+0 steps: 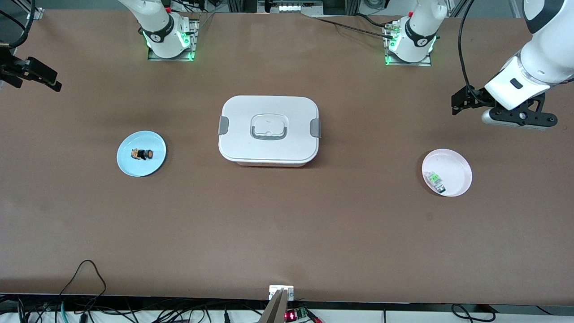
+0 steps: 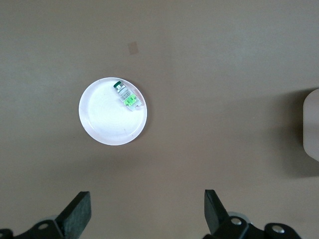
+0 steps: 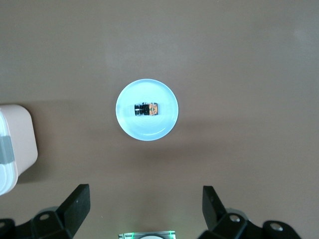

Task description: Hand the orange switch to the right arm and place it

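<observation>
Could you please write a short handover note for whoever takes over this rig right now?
Left gripper: open, empty, up in the air at the left arm's end of the table, not over the pink plate.
Right gripper: open, empty, up at the right arm's end.
The orange switch lies on the blue plate, toward the right arm's end. A green-and-clear component lies on the pink plate. A closed white lunch box sits mid-table.
Done: nothing yet; the switch is untouched.
Left: pick up the switch, hand it over, place it.
</observation>
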`<control>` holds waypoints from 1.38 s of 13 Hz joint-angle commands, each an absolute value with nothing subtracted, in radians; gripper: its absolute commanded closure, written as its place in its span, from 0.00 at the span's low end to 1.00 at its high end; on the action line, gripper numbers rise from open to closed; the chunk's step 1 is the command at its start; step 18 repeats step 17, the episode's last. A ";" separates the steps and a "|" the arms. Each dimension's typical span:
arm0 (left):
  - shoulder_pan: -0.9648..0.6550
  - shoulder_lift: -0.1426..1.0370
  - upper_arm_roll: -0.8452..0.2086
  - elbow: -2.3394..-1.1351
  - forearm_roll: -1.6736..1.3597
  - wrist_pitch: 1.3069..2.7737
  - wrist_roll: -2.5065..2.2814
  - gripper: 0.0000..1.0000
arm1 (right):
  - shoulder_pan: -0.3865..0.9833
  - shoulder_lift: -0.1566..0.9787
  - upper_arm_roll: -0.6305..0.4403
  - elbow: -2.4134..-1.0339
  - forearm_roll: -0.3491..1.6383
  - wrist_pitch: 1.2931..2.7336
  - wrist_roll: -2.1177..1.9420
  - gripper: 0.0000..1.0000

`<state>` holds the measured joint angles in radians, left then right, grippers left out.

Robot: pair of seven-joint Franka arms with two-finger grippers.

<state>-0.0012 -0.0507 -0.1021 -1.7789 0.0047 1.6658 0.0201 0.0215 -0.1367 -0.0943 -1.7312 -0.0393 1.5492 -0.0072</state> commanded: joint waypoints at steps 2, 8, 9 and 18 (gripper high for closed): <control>0.003 -0.057 -0.106 -1.776 0.011 1.663 0.018 0.00 | 0.025 -0.133 -0.094 -1.690 -0.035 1.526 -0.038 0.00; 0.003 -0.057 -0.106 -1.776 0.011 1.661 0.018 0.00 | 0.028 -0.135 -0.092 -1.681 -0.034 1.505 0.021 0.00; 0.003 -0.057 -0.106 -1.776 0.011 1.663 0.018 0.00 | 0.026 -0.135 -0.094 -1.678 -0.032 1.503 0.023 0.00; 0.003 -0.057 -0.106 -1.776 0.011 1.661 0.018 0.00 | 0.026 -0.133 -0.094 -1.647 -0.032 1.471 0.020 0.00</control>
